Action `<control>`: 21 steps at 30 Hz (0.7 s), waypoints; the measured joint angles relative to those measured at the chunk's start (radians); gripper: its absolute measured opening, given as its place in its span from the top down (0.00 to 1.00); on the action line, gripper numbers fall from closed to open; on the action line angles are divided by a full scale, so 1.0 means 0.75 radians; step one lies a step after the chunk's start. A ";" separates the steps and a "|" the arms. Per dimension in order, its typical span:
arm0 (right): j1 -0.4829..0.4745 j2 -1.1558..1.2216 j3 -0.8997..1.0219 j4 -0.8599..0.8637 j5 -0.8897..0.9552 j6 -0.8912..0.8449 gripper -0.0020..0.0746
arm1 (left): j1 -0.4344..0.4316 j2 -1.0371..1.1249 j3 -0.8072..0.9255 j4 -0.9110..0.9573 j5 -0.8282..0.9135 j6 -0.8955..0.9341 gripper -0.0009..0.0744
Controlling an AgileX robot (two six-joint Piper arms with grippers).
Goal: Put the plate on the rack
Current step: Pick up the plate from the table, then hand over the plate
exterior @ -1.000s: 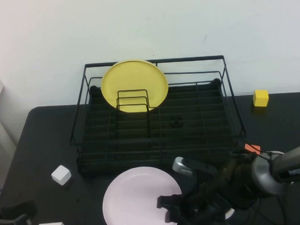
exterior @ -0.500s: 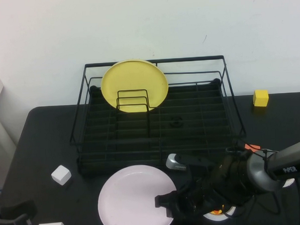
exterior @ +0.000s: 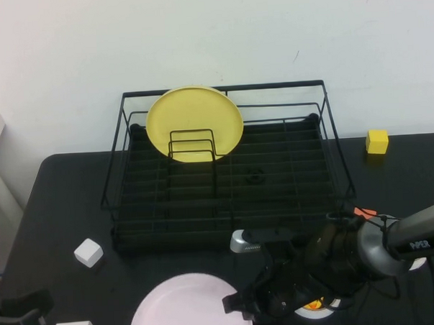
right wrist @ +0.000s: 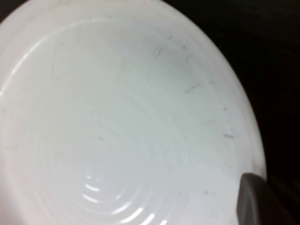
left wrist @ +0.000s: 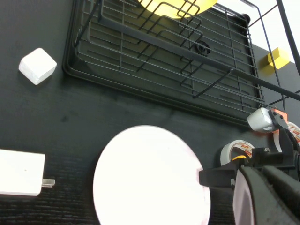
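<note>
While judged from above, place the plate (exterior: 181, 308) flat on the table (exterior: 60, 205), at its near edge, in front of the rack (exterior: 221, 87) and clear of it. Note the ringed underside facing up in the right wrist view.

Find the right gripper (exterior: 241, 304) at the plate's right-hand rim, reaching in from the robot's right, jaws brought together. Looks like a pinch on that thin rim, with one fingertip (right wrist: 255, 199) lapping the edge, though hard to confirm as a firm hold. Find the left gripper (exterior: 22, 308) parked high above the near-left corner of the table, jaws together, apart from the plate. Count the right arm as the working one.

From the right jaws, look for the plate's body to the robot's left and the rack straight beyond, away from the robot. No long axis on a round plate; turn of the face to be minded instead.

Judge the next move as dragging the plate a little along the table, still flat, then opening the right jaws.
</note>
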 joint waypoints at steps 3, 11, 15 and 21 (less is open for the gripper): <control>0.000 -0.024 0.000 -0.003 0.041 -0.034 0.96 | 0.000 0.000 0.000 0.000 0.000 0.000 0.99; 0.000 -0.212 0.000 -0.022 0.131 -0.170 0.96 | 0.000 0.000 0.003 -0.015 0.000 0.010 0.99; 0.014 -0.305 0.045 -0.047 0.186 -0.191 0.96 | 0.000 0.000 0.014 -0.167 0.039 0.020 0.98; 0.023 -0.507 0.200 -0.083 0.182 -0.221 0.96 | 0.000 0.000 0.014 -0.451 0.107 0.060 0.66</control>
